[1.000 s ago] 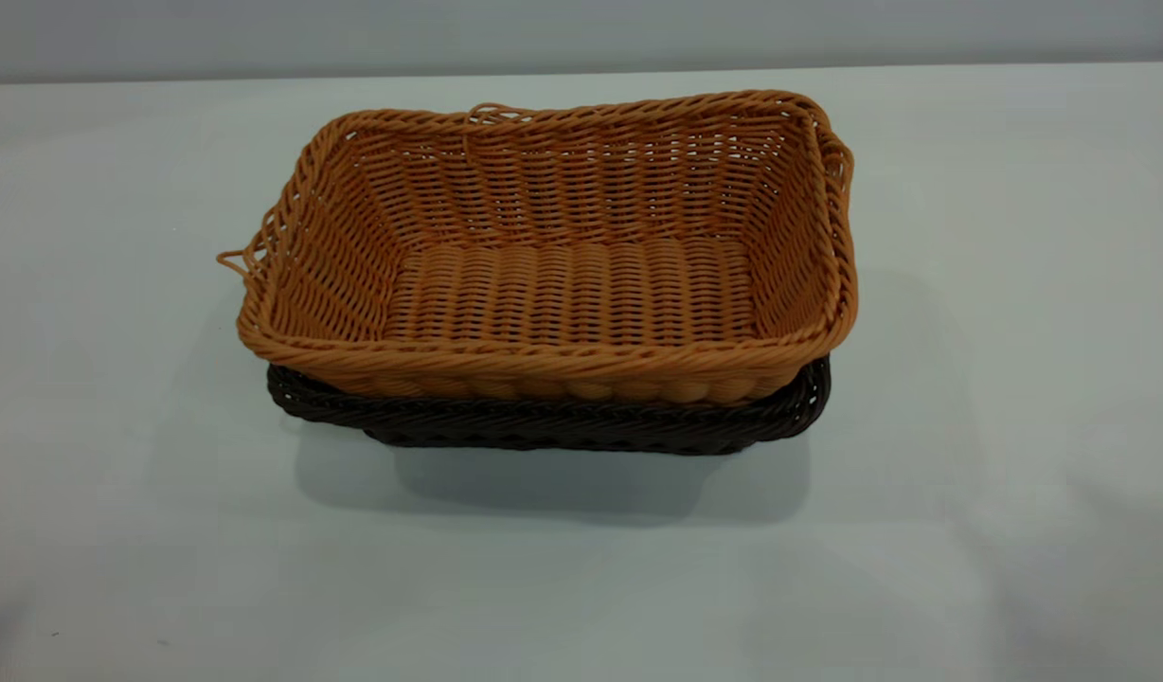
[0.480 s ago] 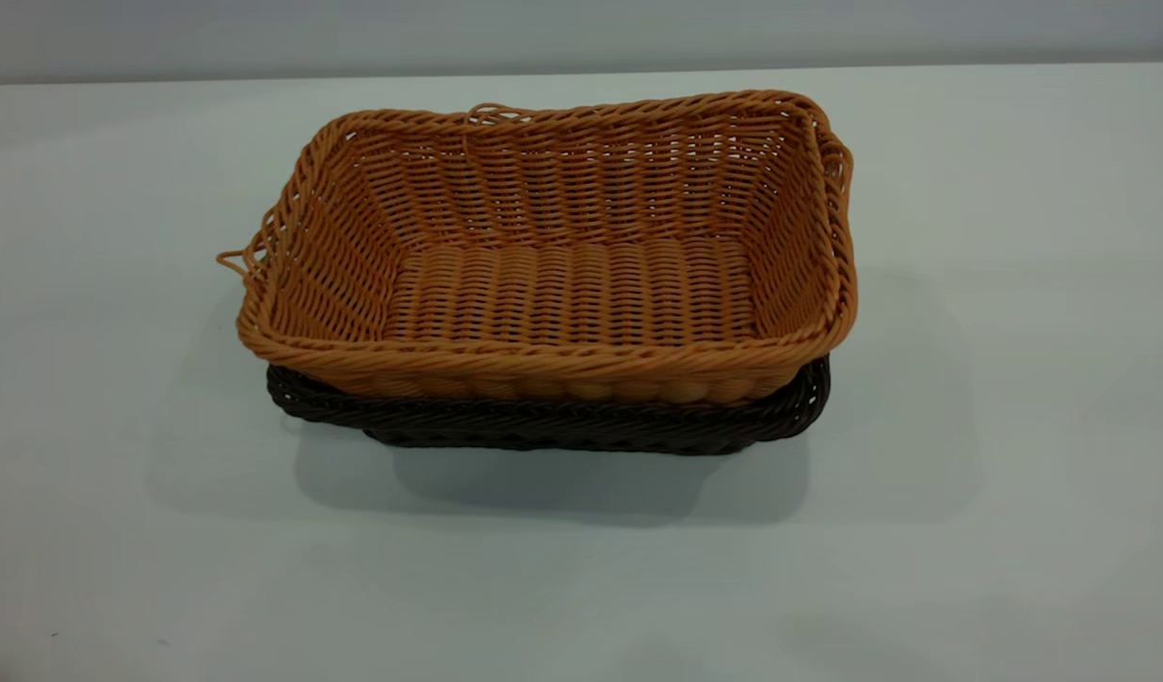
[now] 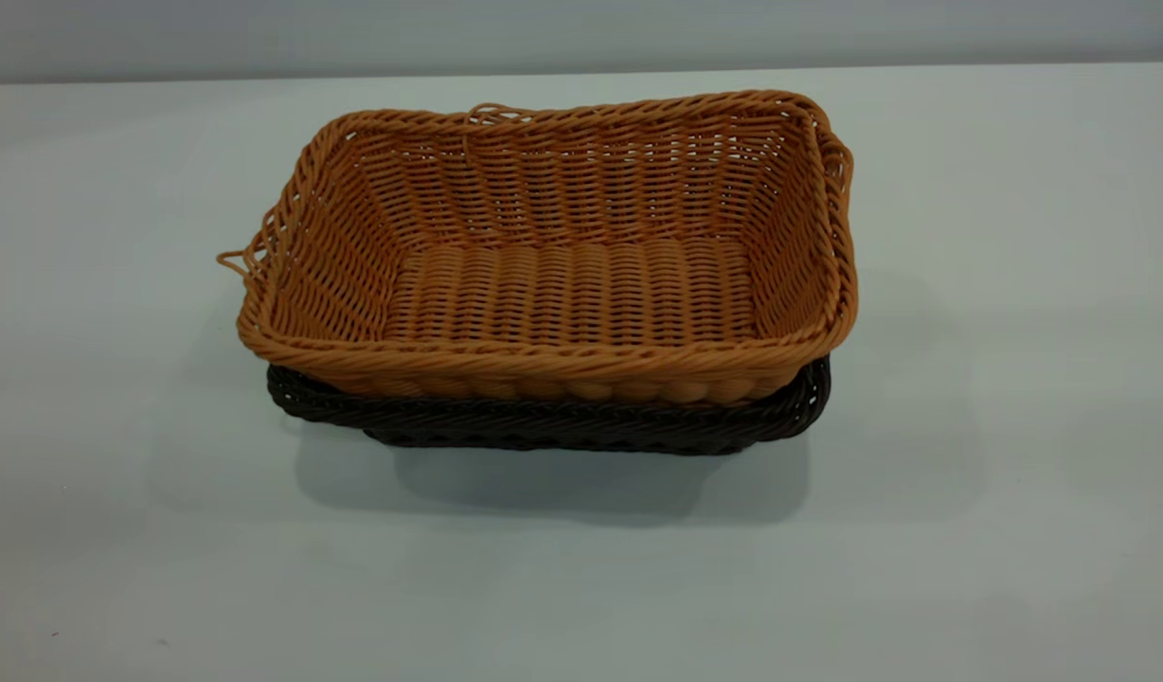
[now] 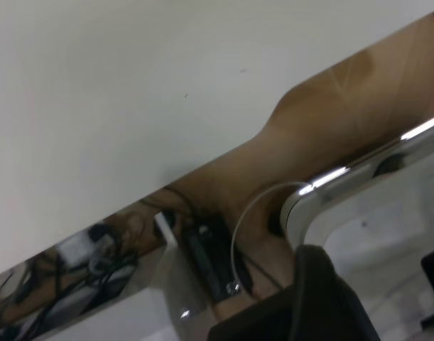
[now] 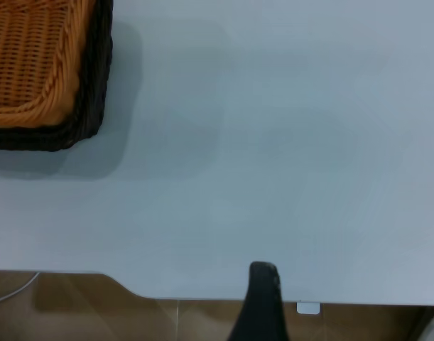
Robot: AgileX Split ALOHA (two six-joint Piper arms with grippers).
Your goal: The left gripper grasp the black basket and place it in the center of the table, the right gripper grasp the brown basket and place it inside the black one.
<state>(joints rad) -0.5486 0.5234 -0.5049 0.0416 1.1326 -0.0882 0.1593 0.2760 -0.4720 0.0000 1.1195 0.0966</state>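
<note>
The brown basket (image 3: 563, 275) sits nested inside the black basket (image 3: 544, 424) at the middle of the table (image 3: 1017, 379). Only the black basket's rim and lower front show under it. Neither gripper appears in the exterior view. The right wrist view shows one corner of the brown basket (image 5: 32, 64) and the black basket (image 5: 96, 85), far from my right gripper (image 5: 263, 302), which hangs over the table's edge. My left gripper (image 4: 378, 284) is off the table beside its edge, open and empty, with no basket in its view.
The left wrist view shows the table's edge (image 4: 202, 167), a brown floor with cables and a power strip (image 4: 213, 263), and a shiny metal frame (image 4: 344, 174). A small white tab (image 5: 308, 307) sits at the table edge in the right wrist view.
The baskets have not moved. Faint shadows on the table's front right have shifted and faded.
</note>
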